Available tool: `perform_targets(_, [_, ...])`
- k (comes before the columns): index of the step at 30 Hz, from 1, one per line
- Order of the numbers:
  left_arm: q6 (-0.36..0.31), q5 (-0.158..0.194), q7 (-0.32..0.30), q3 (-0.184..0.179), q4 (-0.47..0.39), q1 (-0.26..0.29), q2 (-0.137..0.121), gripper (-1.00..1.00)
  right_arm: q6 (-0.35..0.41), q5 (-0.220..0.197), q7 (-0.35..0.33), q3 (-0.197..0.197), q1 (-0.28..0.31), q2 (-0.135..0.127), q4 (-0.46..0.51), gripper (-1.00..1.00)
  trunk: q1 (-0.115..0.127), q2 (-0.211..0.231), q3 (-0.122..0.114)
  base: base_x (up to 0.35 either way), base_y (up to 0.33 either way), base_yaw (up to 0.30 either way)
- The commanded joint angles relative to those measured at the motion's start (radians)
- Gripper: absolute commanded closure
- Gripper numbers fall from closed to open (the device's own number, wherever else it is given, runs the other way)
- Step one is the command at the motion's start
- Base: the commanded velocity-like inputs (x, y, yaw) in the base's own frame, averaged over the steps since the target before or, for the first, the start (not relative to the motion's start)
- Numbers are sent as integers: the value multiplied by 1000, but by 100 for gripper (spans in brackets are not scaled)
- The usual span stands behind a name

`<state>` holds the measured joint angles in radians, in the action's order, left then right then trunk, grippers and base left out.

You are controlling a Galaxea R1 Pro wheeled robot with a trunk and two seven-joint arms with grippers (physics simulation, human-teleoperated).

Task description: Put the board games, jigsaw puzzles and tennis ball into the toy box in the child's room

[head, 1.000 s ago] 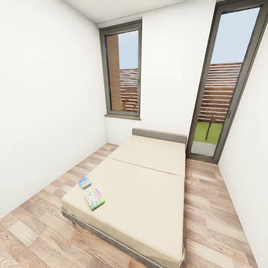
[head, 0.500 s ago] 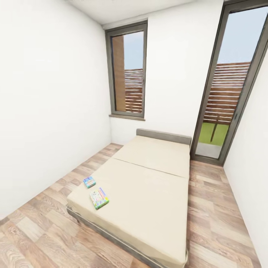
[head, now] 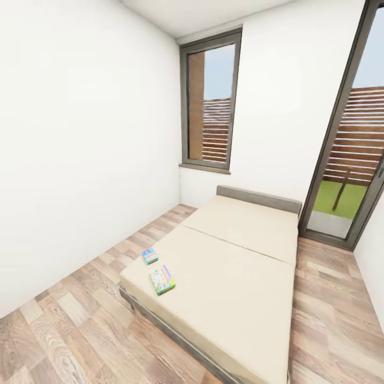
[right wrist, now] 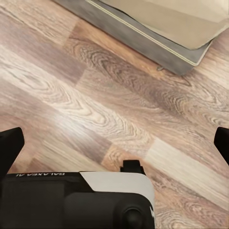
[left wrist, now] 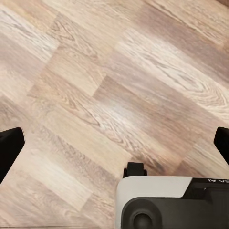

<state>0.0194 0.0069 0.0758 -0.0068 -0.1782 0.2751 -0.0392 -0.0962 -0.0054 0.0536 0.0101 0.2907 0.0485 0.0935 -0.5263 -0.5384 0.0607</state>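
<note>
Right, two board games lie flat on the bed point(head: 234, 282), down at its near left corner, at about nine o'clock from the middle of the mattress. The larger board game point(head: 162, 279), green-edged with a busy colourful cover, sits nearer the foot of the bed; the smaller board game point(head: 150, 256), blue-bordered, lies just beside it at roughly eleven o'clock, right by the mattress edge, the two apart and not touching. Beige mattress in two sections, a seam across the middle, grey headboard point(head: 258, 198) against the far wall. Wood-plank floor point(head: 80, 330) runs all round. Tall window point(head: 209, 106) on the far wall at twelve o'clock, and a glass door point(head: 352, 149) at two o'clock with slatted fencing and grass beyond. Down at the left gripper point(left wrist: 114, 148), its fingers are spread wide, dark tips at opposite edges of the wrist view, nothing between them but floorboards. Right gripper point(right wrist: 114, 143), same story: fingers set wide, holding nothing, planks beneath, and the bed's grey base corner showing beyond.
</note>
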Motion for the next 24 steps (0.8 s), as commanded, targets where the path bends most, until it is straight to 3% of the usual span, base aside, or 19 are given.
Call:
perform_targets(1, [2,1,2,-1,1,1,0,-100,-3,0,3,1,1,2,-1,-100,0,-2,2,0,0,293])
perform_targets(24, [3,1,2,-1,1,1,1,-100,0,6,52,-3,1,24,-3,-100,0,-2,18,0,0,260])
